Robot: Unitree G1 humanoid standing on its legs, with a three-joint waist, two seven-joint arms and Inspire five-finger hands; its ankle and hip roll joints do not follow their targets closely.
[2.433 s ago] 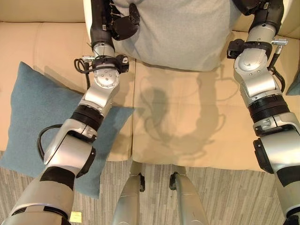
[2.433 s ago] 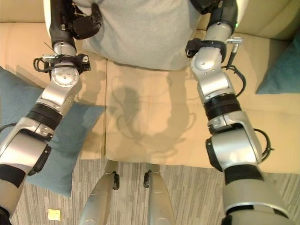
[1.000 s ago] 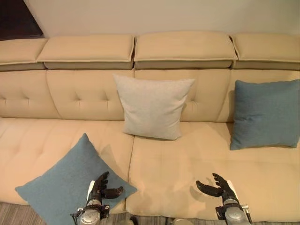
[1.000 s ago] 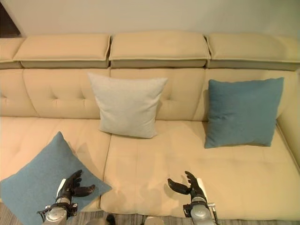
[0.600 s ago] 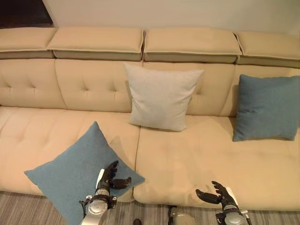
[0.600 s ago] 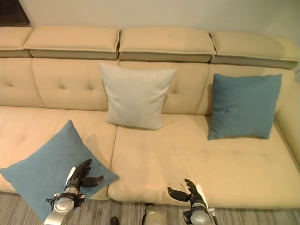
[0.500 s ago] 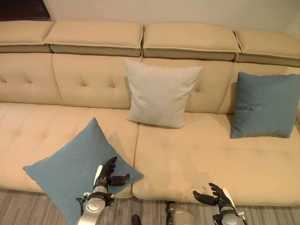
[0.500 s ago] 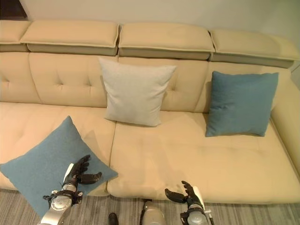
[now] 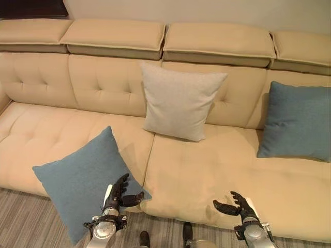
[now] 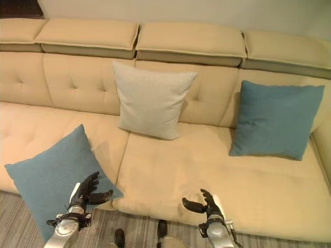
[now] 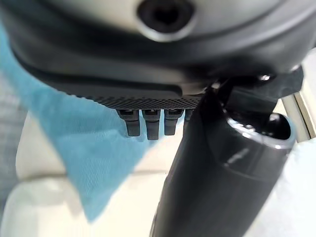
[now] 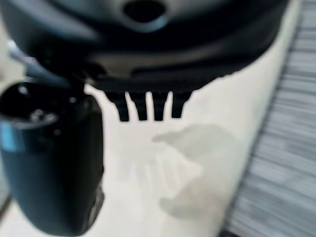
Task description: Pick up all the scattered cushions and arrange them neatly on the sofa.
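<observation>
Left eye view: sofa has three cushions on it. Grey cushion stands upright against the backrest, roughly mid-sofa, looks placed. Blue cushion on the right also upright against the backrest near the right end, looks placed. Blue cushion on the left is the odd one out: lying tilted on a corner at the front edge of the left seat, lower corner hanging over the edge toward the floor. Left hand sits just over that cushion's near corner, fingers spread, holding nothing. Right hand hovers at the front edge of the right seat, fingers apart, empty.

Right eye view: same layout. No cushions visible on the floor in frame.

Left wrist view: fingers straight, nothing between them and the thumb; blue fabric past them, can't tell whether there's contact.

Right wrist view: fingers straight and apart over bare seat, nothing held.

My read: two of three done. Remaining: grab the left blue cushion and stand it against the backrest on the left side to mirror the right one. Grasp not yet made.
</observation>
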